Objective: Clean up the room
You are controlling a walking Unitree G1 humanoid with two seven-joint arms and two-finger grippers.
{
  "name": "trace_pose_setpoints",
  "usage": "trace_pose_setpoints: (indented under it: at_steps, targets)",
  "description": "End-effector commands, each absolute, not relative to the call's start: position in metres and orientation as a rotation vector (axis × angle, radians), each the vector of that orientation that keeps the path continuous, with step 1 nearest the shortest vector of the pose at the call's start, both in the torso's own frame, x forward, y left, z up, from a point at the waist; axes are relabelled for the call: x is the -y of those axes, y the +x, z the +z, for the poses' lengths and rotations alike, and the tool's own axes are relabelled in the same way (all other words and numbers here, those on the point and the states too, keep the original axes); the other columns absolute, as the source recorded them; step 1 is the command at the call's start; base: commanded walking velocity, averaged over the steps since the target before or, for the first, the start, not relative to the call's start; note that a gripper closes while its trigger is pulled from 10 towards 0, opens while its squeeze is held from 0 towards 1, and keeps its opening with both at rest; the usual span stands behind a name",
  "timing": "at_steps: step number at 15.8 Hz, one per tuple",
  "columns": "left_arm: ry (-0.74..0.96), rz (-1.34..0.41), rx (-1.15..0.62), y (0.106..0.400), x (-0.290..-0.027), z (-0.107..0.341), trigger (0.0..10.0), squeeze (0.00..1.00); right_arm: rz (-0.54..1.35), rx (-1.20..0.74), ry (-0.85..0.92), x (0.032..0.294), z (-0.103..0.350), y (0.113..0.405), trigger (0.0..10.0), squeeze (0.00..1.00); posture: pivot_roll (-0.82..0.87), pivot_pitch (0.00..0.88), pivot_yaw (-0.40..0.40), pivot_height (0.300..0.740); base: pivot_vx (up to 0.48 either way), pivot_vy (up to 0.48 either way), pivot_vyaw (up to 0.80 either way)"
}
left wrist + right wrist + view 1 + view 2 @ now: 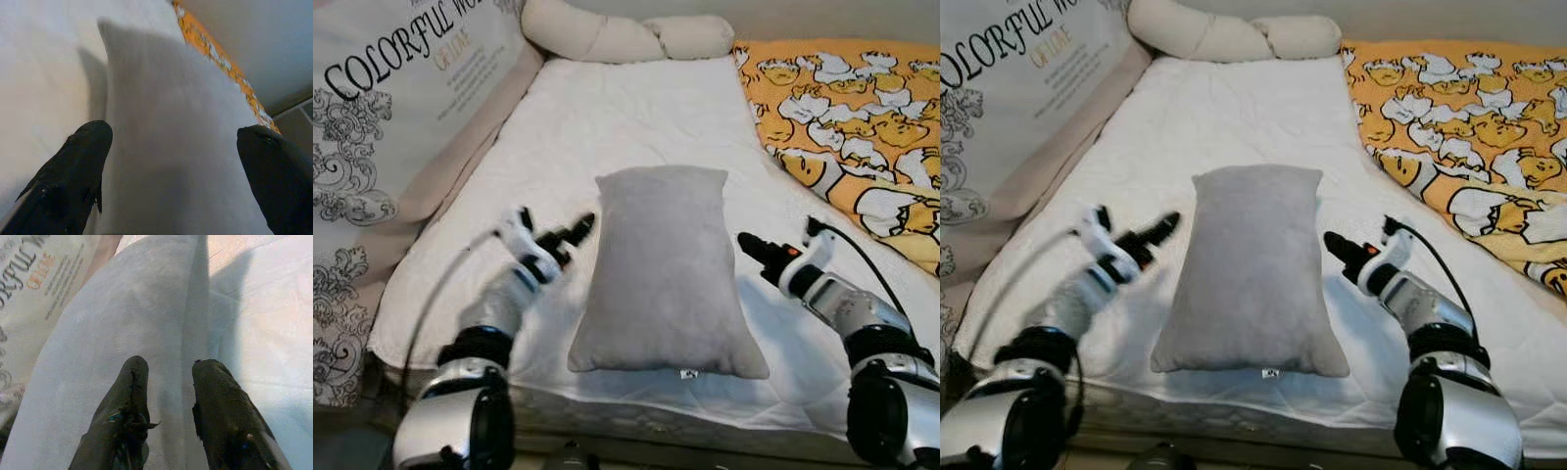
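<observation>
So the plump grey fabric pillow (663,269) lies mid-mattress on the white quilted bed (607,117). Left gripper (576,232) hovers just beside its left edge, fingers spread wide; right gripper (750,249) at its right edge, fingers slightly parted.

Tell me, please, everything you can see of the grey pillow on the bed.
The grey pillow is plump, rectangular, of soft suede-like fabric, with a small white tag at its near edge. It lies flat, lengthwise, on the white mattress pad. The left gripper and right gripper flank its sides, both open, neither holding it.
</observation>
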State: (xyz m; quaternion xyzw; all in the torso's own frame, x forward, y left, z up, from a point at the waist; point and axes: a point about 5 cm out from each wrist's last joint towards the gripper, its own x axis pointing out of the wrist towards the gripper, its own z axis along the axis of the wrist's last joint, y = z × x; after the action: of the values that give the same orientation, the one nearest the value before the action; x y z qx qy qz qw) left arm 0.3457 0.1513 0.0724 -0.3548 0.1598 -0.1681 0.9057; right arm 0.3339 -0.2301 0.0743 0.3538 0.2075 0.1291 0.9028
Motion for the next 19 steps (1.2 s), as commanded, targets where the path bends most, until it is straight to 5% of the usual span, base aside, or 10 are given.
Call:
trace_pose_setpoints:
  at_steps: [1,6,10,11,12,13,14,15,16,19]
  targets:
    - [-0.782,-0.342,-0.339,0.346,-0.149,0.071,10.0,1.00,0.254,-0.420,0.798,0.235,0.070,0.328,10.0,1.00,-0.02,0.000,0.095,0.740,0.000,0.000,0.00]
    - [-1.026,-0.354,-0.364,0.337,-0.128,0.056,10.0,1.00,0.397,-0.449,0.895,0.206,0.055,0.320,10.0,1.00,-0.04,0.000,0.129,0.740,0.000,0.000,0.00]
    - [-0.984,-0.453,-0.518,0.319,-0.085,0.036,10.0,1.00,0.527,-0.491,0.911,0.179,0.051,0.316,10.0,1.00,-0.05,0.000,0.133,0.740,0.000,0.000,0.00]
    - [-0.964,-0.465,-0.543,0.317,-0.080,0.034,4.1,1.00,0.520,-0.518,0.879,0.178,0.048,0.315,10.0,1.00,-0.04,0.000,0.131,0.740,0.000,0.000,0.00]
    - [-0.943,-0.474,-0.557,0.315,-0.078,0.032,0.0,0.01,0.518,-0.537,0.853,0.178,0.045,0.313,10.0,1.00,-0.04,0.000,0.127,0.740,0.000,0.000,0.00]
    - [-0.936,-0.481,-0.559,0.315,-0.077,0.032,0.0,0.01,0.523,-0.542,0.843,0.178,0.045,0.313,10.0,1.00,-0.04,0.000,0.127,0.740,0.000,0.000,0.00]
    - [-0.916,-0.485,-0.559,0.315,-0.078,0.031,0.0,0.00,0.532,-0.545,0.831,0.177,0.044,0.312,4.7,1.00,-0.04,0.000,0.123,0.740,0.000,0.000,0.00]
    - [-0.907,-0.484,-0.560,0.315,-0.079,0.031,0.0,0.00,0.529,-0.548,0.821,0.176,0.044,0.313,3.6,1.00,-0.04,0.000,0.123,0.740,0.000,0.000,0.00]
    - [-0.874,-0.484,-0.574,0.314,-0.082,0.030,0.0,0.00,0.522,-0.548,0.801,0.175,0.044,0.314,0.0,0.00,-0.03,0.000,0.120,0.740,0.000,0.000,0.00]
    - [-0.798,-0.496,-0.584,0.314,-0.085,0.028,0.0,0.00,0.501,-0.543,0.775,0.173,0.046,0.318,0.0,0.00,-0.02,0.000,0.107,0.740,0.000,0.000,0.00]
